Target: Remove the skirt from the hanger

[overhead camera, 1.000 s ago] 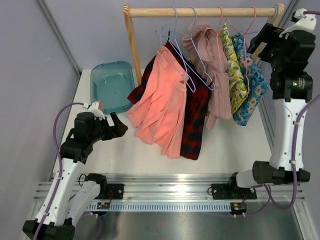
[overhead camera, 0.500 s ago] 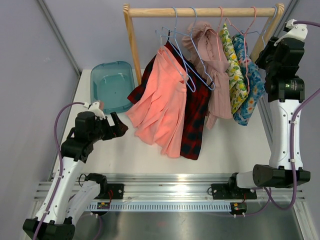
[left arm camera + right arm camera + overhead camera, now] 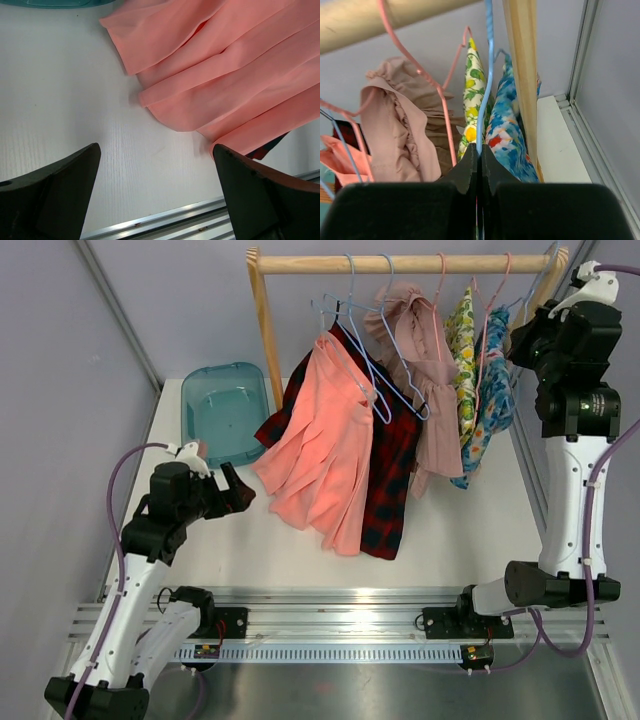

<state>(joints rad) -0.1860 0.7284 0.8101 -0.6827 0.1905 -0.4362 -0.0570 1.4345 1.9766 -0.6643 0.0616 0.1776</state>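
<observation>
Blue floral skirt point(image 3: 492, 400) – hangs on blue hanger point(image 3: 487, 75), far rt.

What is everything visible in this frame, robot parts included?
wooden rack: one, light wood, far side of the table
coral skirt: one, coral, hanging at the rail's left end
plaid garment: one, red and black, behind the coral skirt
ruffled garment: one, dusty pink, mid rail
lemon-print garment: one, yellow and green, right of it
floral garment: one, blue, rightmost
blue hanger: one, pale blue, by the right post
other hangers: several, pale blue and pink, on the rail
tub: one, teal, far left
table: one, white
left gripper: one, black, open, over the table near the skirt hem
right gripper: one, black, shut on the blue hanger
</observation>
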